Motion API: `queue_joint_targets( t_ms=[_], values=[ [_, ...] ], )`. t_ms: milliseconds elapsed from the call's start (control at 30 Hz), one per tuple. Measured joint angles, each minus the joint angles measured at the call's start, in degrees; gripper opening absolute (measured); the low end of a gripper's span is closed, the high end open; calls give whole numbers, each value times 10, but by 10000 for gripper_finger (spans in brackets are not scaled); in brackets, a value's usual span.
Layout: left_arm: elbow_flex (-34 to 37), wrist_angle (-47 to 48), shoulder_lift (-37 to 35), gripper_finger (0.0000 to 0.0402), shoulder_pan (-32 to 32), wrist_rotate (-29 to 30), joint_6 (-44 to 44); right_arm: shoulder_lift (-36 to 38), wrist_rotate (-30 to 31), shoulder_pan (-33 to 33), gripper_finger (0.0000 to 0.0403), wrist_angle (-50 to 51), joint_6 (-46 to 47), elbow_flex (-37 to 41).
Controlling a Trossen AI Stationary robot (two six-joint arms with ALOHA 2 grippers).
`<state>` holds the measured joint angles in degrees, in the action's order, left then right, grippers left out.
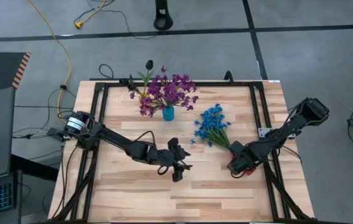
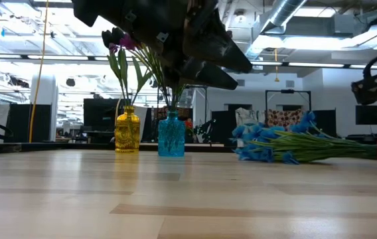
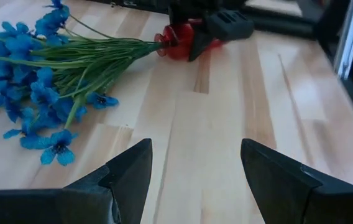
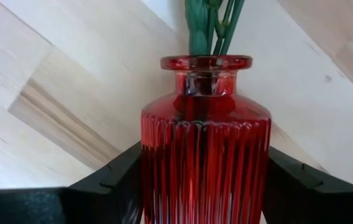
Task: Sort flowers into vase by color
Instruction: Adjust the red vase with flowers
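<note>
A wooden table (image 1: 133,186) is seen from above, with the purple flowers (image 1: 167,92) standing in a blue vase (image 1: 168,113) at upper centre beside a yellow vase (image 2: 127,131). Right of centre, the blue flowers (image 1: 212,126) lie flat, their stems pushed into a tipped red vase (image 4: 205,143) — held between the fingers of the right gripper (image 1: 238,163), which are clamped on its ribbed sides. The vase would best be raised slowly, neck upward, so no stem slips out. At lower centre, the left gripper (image 3: 195,180) is held empty — fingers spread wide above bare wood.

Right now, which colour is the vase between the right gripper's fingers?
Red ribbed glass vase, clearest in the right wrist view.
</note>
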<state>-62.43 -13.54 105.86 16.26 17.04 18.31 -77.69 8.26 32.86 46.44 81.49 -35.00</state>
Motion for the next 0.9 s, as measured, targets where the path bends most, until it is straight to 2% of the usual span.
queue_joint_targets(
  t_ms=[133,233,433,567,767,900],
  values=[
    [0,-18,0,233,-8,-2,70,0,2,0,264,-4,1,0],
    [0,-40,0,233,-14,2,92,0,2,0,264,-4,1,0],
    [0,-117,0,233,-18,-23,68,0,2,0,264,-6,0,0],
    [-2,-153,0,233,-25,-19,47,0,2,0,264,-8,0,0],
    [-32,-90,12,233,-53,-14,96,0,2,0,264,-13,0,0],
    [-70,-25,47,233,-59,-19,138,0,2,0,264,-18,0,0]
  ],
)
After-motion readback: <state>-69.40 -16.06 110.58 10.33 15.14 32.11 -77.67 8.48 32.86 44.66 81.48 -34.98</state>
